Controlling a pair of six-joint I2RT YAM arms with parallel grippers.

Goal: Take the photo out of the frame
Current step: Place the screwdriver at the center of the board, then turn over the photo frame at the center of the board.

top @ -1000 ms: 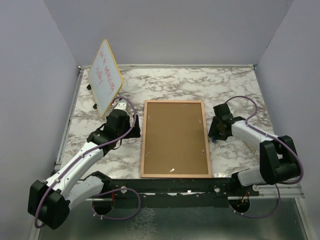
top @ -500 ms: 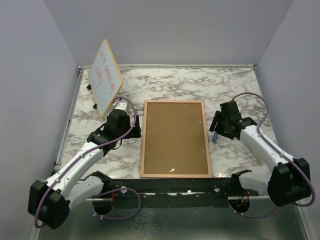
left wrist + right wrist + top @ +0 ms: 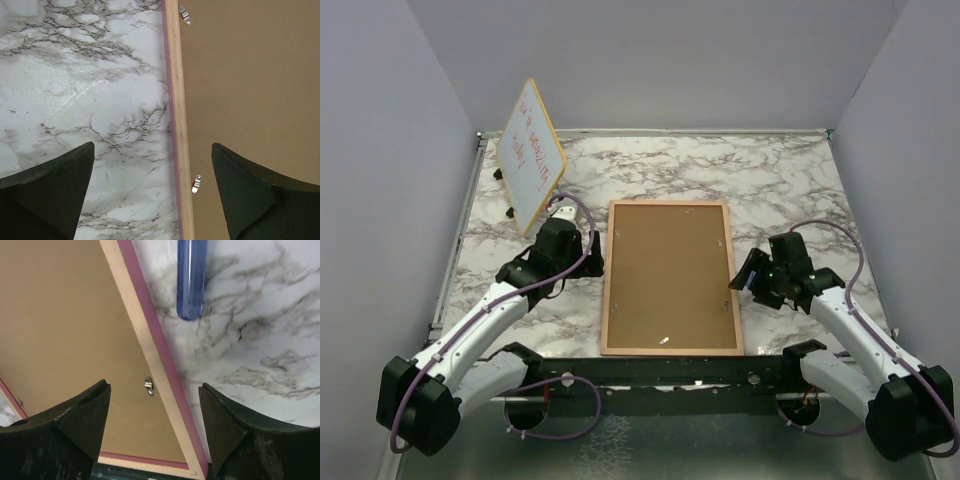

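The frame (image 3: 670, 275) lies face down in the middle of the marble table, its brown fibreboard back up and a thin pink border round it. The photo is hidden under that back. My left gripper (image 3: 590, 252) hovers open over the frame's left edge (image 3: 175, 100), one finger above the marble and the other above the back, with a metal clip (image 3: 196, 183) between them. My right gripper (image 3: 744, 276) is open above the frame's right edge (image 3: 150, 330) near its near corner, with a clip (image 3: 148, 386) below its gap. Neither gripper holds anything.
A yellow-edged whiteboard (image 3: 532, 150) with red writing stands tilted at the back left, just behind the left arm. A blue translucent rod (image 3: 191, 280) lies on the marble right of the frame. Grey walls close in the table on three sides.
The right arm has swung toward the near edge, carrying its gripper down along the frame's right side, and its jaws have spread wider. The left arm and the frame have not moved.
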